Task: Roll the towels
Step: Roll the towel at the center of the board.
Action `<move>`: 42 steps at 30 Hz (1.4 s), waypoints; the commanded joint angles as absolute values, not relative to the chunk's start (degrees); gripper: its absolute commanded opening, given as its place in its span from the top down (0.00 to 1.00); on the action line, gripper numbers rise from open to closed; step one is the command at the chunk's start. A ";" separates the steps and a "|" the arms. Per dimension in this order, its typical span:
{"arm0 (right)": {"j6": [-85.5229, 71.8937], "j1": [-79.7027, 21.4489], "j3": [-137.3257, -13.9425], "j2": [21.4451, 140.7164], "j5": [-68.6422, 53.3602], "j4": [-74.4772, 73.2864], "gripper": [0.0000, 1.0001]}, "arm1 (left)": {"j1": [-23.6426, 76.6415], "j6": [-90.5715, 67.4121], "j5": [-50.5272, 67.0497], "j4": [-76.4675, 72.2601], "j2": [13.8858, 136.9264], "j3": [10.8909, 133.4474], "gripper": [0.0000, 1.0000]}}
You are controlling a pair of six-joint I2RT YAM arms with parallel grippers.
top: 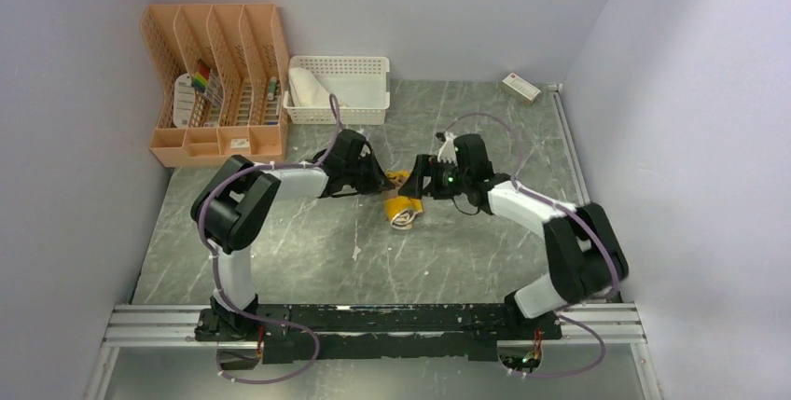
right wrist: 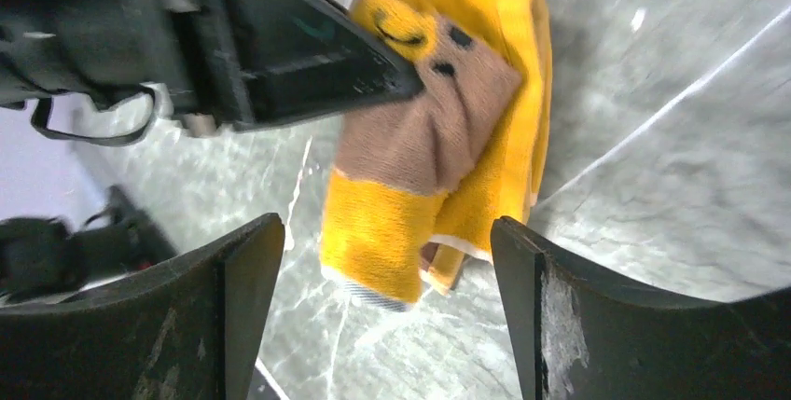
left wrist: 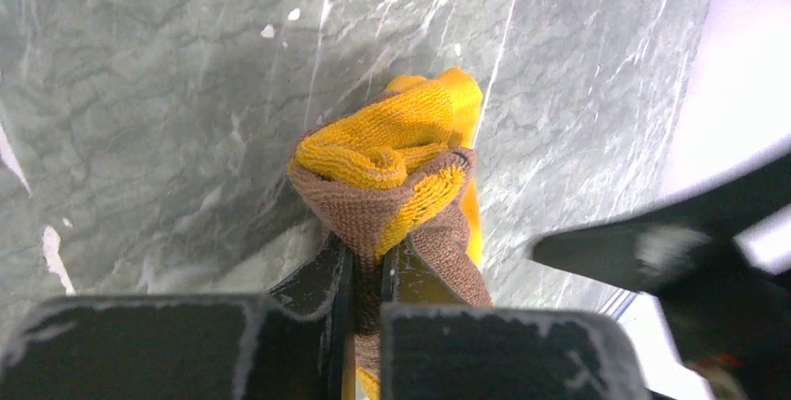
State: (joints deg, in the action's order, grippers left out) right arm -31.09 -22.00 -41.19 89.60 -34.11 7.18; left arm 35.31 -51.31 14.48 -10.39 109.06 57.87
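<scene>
My left gripper (left wrist: 366, 274) is pressed together on the yellow towel (left wrist: 396, 144), pinching a brown-edged fold between its fingers (left wrist: 317, 283). The rest of the cloth bunches in a loose yellow knot just past the tips, in the middle of that wrist view. My right gripper (right wrist: 387, 232) is spread wide. Its two dark fingers (right wrist: 233, 297) fill the lower corners of its own view, and the yellow towel (right wrist: 438, 130) hangs in the gap without touching either one. A brown patch with a small stitched face shows on the cloth there, and the left gripper (right wrist: 308, 55) reaches into the upper left of that frame.

From the top camera, the left gripper (top: 384, 183) and right gripper (top: 417, 186) meet nose to nose at the centre of the grey marbled table (top: 308, 251). The yellow towel (top: 404, 209) droops just below them. I cannot tell whether its lower end rests on the surface.

Further out, at upper centre against the back wall, stands a white lattice basket (top: 368, 66). The white towel (top: 308, 86) lies bunched in its left end. Beside it in the upper left stands a peach organizer (top: 166, 64) with upright slots holding a few small items that I cannot make out. A small box (top: 520, 89) lies at the upper right.

I count two towels, one basket, one organizer and one box.
</scene>
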 commanded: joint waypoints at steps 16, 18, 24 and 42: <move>-15.74 -58.95 -56.57 90.56 32.89 -20.14 0.18 | 35.76 -44.47 7.68 13.39 109.51 68.88 0.93; -16.22 -59.05 -56.80 92.49 32.60 -18.62 0.18 | 35.73 -44.40 7.88 13.31 109.60 68.69 0.93; -16.00 -59.78 -60.12 96.65 37.76 -17.74 0.19 | 35.76 -44.30 9.18 13.18 110.14 68.41 0.93; -12.59 -61.06 -59.48 105.18 40.12 -13.01 0.40 | 35.24 -46.18 16.22 9.30 112.88 67.03 0.93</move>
State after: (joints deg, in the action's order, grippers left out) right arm -14.11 -60.86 -60.31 102.65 39.97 -14.96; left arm 34.85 -45.91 11.70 8.47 110.91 68.95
